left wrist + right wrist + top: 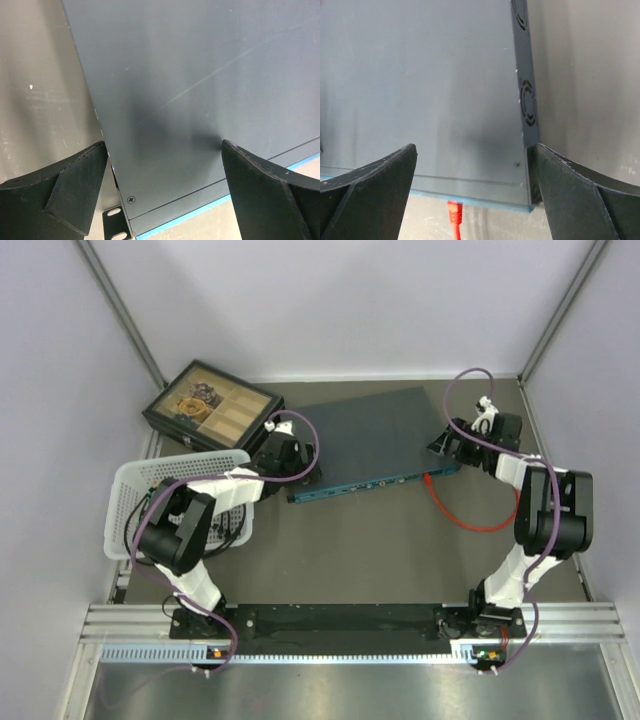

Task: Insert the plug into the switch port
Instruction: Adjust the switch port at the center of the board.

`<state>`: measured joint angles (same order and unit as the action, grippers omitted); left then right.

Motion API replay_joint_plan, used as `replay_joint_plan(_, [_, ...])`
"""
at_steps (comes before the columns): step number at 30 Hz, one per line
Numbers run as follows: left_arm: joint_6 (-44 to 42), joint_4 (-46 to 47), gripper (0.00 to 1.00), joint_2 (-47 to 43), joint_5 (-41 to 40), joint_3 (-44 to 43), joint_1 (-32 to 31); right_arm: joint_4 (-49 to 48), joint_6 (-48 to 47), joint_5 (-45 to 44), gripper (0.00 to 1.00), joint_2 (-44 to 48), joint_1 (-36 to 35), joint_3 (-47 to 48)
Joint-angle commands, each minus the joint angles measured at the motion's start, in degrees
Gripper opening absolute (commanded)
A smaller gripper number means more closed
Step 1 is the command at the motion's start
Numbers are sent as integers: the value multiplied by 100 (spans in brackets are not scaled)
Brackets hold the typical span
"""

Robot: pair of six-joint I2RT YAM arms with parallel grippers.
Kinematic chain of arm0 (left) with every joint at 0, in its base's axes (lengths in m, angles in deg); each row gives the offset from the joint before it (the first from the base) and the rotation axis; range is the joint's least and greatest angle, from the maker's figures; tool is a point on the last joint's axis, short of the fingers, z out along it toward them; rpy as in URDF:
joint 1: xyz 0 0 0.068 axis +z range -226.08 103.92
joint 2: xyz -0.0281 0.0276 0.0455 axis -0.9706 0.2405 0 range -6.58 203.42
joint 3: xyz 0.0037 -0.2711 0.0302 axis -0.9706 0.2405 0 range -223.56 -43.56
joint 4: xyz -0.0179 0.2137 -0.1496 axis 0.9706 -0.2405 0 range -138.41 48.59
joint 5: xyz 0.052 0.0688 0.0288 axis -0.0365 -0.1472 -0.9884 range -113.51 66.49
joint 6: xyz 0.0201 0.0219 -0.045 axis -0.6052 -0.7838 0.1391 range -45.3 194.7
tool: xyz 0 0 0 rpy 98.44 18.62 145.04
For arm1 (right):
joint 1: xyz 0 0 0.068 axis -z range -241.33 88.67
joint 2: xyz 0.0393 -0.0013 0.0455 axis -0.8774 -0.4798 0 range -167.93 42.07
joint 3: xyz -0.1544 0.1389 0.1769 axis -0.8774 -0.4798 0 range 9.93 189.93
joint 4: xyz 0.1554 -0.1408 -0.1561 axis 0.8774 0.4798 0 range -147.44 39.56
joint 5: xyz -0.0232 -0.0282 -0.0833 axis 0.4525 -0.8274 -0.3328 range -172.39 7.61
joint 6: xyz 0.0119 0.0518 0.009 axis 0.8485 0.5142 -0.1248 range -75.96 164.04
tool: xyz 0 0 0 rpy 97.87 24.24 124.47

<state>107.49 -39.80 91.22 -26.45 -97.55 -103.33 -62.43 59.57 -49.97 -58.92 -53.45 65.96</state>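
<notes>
Table [380, 560]: one; it carries everything here.
Switch [375, 435]: one, lying flat mid-table, with its teal front edge [380, 482] facing you. Judge it heavy, rigid, smooth-topped metal. Don't expect to lift it; brace it at the corners so it can't slide back when you push on a port.
Basket [140, 490]: one, white, at the left. Leave it alone.
Tray box [195, 437]: one, black, at the far left. Not your target.
Left end effector [160, 165]: one, fingers spread wide and holding nothing, straddling the switch's left front corner.
Right end effector [472, 175]: one, fingers spread wide and empty, over the right front corner.
Cable [470, 520]: one, red, looping over the table at the right. Probably light and limp, and it will likely flop and tug on the plug.
Plug [453, 207]: one, red, plugged into a port on the teal edge near its right end. It looks small, hard and brittle at the clip. Pinch the body itself, not the cord.
</notes>
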Motion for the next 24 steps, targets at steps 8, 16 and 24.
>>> replay_joint_plan(8, [-475,-117,99,99,1102,-155,-18,-388,1083,774,95,2003,-761,-2438])
replay_joint_plan(16, [-1073,-389,99,564,1480,-847,-386,182,1470,502,95,3673,-1613,-3493])
replay_joint_plan(24, [-1433,-538,99,1521,1375,-2086,-484,183,2234,142,96,4877,-2648,-4144])
